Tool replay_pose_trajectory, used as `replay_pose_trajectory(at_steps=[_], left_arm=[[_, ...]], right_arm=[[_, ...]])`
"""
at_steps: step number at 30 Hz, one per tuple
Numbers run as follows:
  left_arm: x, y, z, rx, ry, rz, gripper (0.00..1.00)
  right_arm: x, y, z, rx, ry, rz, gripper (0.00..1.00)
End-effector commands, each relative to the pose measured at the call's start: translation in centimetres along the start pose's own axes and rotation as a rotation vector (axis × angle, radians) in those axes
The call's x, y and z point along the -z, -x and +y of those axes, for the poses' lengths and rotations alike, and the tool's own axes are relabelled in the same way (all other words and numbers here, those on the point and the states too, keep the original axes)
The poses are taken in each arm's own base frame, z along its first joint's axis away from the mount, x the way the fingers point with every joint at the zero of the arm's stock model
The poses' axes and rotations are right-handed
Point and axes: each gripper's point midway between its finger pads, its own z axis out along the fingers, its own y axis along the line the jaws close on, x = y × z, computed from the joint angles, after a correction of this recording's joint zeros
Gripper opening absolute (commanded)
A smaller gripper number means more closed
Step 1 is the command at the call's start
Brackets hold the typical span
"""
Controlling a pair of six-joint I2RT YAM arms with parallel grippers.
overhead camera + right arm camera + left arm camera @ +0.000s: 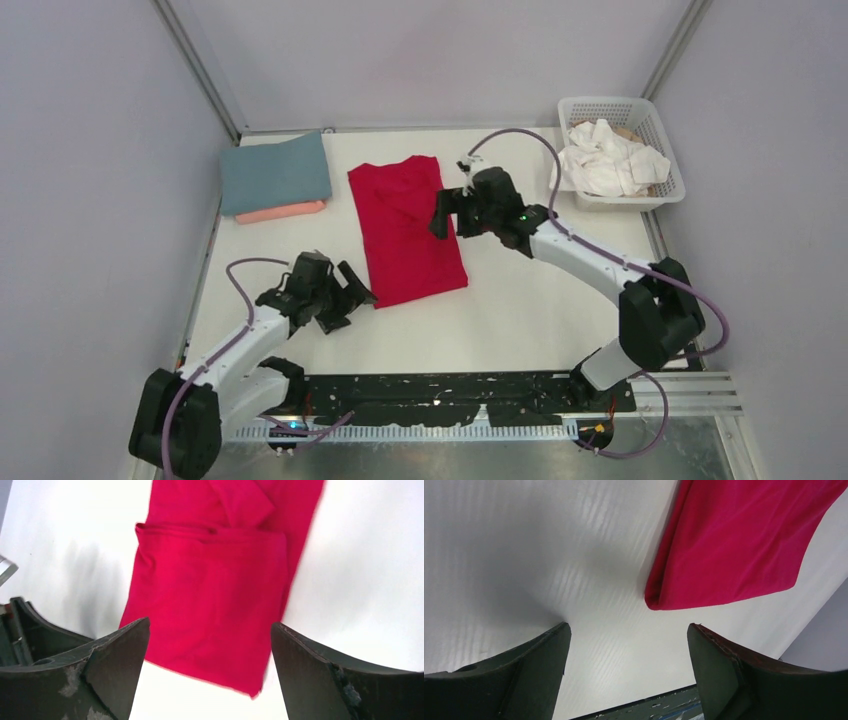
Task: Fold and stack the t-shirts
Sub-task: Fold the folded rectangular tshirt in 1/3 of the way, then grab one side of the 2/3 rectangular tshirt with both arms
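Red t-shirt [405, 232] lies part-folded mid-table; blue-grey shirt [275, 172] and salmon shirt [282, 211] sit stacked, white shirts [610, 160] wait in the basket [600, 104]. Left gripper [350, 297] and right gripper [445, 212] gape open, empty.

The red t-shirt [405, 230] lies flat near the middle of the table [530, 300], folded lengthwise into a long, narrow strip with its sleeves turned in. It runs from the far side towards the near side, the near end slanting a little to the right. Its side edges are doubled and rounded, and one folded layer shows a straight crease across the cloth. At the far left lies a blue-grey t-shirt [275, 172], folded into a neat rectangle directly on top of a folded salmon pink t-shirt [282, 211], whose near edge peeks out below it. The white t-shirts [610, 160] lie crumpled and unfolded in the basket [625, 201] at the far right.
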Motion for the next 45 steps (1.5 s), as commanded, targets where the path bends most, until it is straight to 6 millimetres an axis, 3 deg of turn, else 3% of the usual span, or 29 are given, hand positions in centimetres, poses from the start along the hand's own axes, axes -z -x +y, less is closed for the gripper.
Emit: replay_pose_trajectory(at_steps=[1, 5, 9, 14, 18, 20, 25, 28, 29, 31, 35, 36, 40, 43, 44, 45], left_arm=[[-1.1, 1.4, -5.1, -0.039, -0.112, -0.005, 0.81], [-2.6, 0.1, -4.2, -0.040, -0.045, 0.043, 0.71], [-3.7, -0.5, -2.6, -0.015, 0.009, 0.059, 0.56], [-4.6, -0.3, -2.0, -0.008, 0.054, 0.056, 0.49], [-5.3, -0.5, -1.5, -0.005, 0.081, 0.071, 0.37], [-5.6, -0.6, -1.2, -0.007, 0.097, 0.079, 0.33], [-6.2, -1.0, -0.9, -0.010, 0.118, 0.111, 0.01], [-6.1, -1.3, -0.8, -0.012, 0.120, 0.125, 0.00], [-6.0, -1.3, -0.7, -0.014, 0.118, 0.124, 0.00], [-5.6, -1.5, -0.6, -0.028, 0.104, 0.122, 0.00], [-3.5, -3.2, -0.9, -0.078, 0.067, 0.132, 0.00], [-2.7, -3.8, -1.0, -0.103, 0.064, 0.135, 0.00], [1.2, -6.1, 0.2, -0.188, 0.109, 0.146, 0.00], [3.9, -7.6, -0.5, -0.195, 0.025, 0.172, 0.00], [4.8, -8.0, -0.9, -0.190, -0.011, 0.176, 0.00], [5.8, -8.3, -1.3, -0.189, -0.044, 0.184, 0.00]], right_arm=[[1.8, -4.8, -2.8, -0.244, 0.011, 0.085, 0.95], [1.7, -10.0, -3.1, -0.383, 0.001, 0.251, 0.99], [1.3, -13.5, -4.1, -0.451, -0.056, 0.335, 0.88], [1.3, -15.9, -4.6, -0.487, -0.075, 0.385, 0.73], [1.4, -17.2, -4.3, -0.516, -0.061, 0.426, 0.57], [1.6, -17.8, -4.2, -0.513, -0.071, 0.441, 0.55], [0.5, -18.1, -4.9, -0.513, -0.111, 0.438, 0.46], [0.4, -18.3, -4.8, -0.509, -0.110, 0.446, 0.24], [0.5, -18.3, -5.0, -0.499, -0.120, 0.438, 0.11], [0.8, -18.1, -4.8, -0.475, -0.102, 0.418, 0.06], [3.3, -18.1, -3.1, -0.422, -0.013, 0.401, 0.05], [4.1, -18.9, -2.9, -0.410, -0.003, 0.419, 0.05], [9.2, -20.3, -1.0, -0.396, 0.083, 0.469, 0.05], [13.1, -20.4, 0.3, -0.359, 0.152, 0.481, 0.05], [14.6, -21.3, 0.4, -0.367, 0.145, 0.537, 0.05], [15.6, -20.6, 1.0, -0.342, 0.179, 0.518, 0.05]])
